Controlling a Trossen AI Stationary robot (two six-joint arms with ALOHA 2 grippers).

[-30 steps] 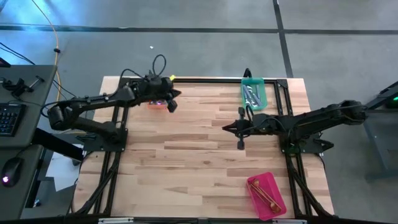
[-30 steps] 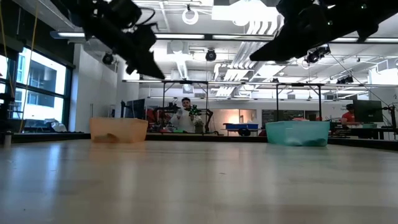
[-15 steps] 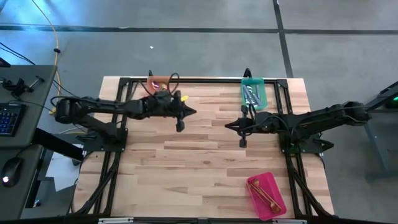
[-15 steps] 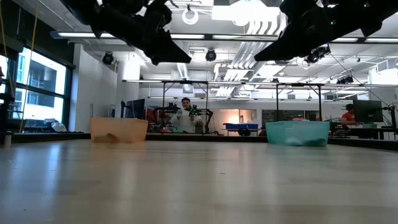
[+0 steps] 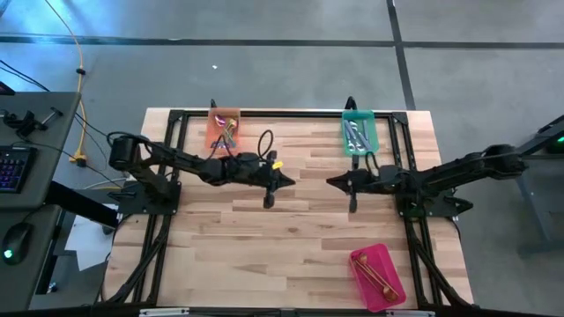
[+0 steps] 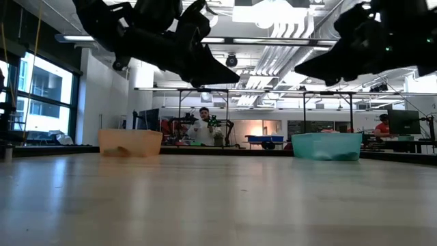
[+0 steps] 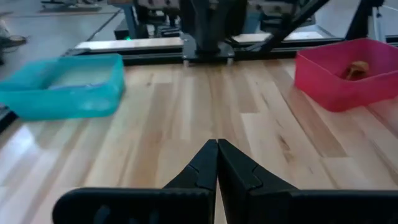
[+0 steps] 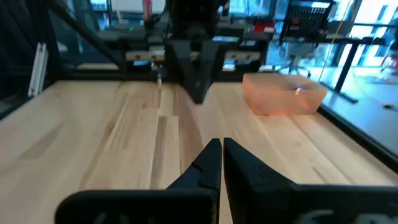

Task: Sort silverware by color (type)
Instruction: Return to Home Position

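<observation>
Iridescent purple-green spoons (image 5: 227,132) lie in the orange tray (image 5: 211,130) at the far left of the table. Silver spoons (image 5: 357,134) lie in the teal tray (image 5: 370,134) at the far right. Gold spoons (image 5: 377,274) lie in the pink tray (image 5: 388,266) at the near right. My left gripper (image 5: 289,182) hovers shut over the table's middle, holding nothing. My right gripper (image 5: 332,182) faces it from the right, shut and empty. In the wrist views both grippers (image 7: 217,146) (image 8: 221,144) show closed fingertips above bare wood.
A black frame (image 5: 291,113) runs along the table's far edge and sides. Bare wood (image 5: 264,238) spreads across the middle and near left of the table. A desk with keyboard and mouse (image 5: 13,167) stands left of the table. A person (image 6: 202,127) sits far back in the room.
My left gripper has swung from above the orange tray toward the table's middle and right, ending opposite my right gripper. The orange tray with its spoons is now uncovered. My right gripper has drawn back slightly toward the table's right.
</observation>
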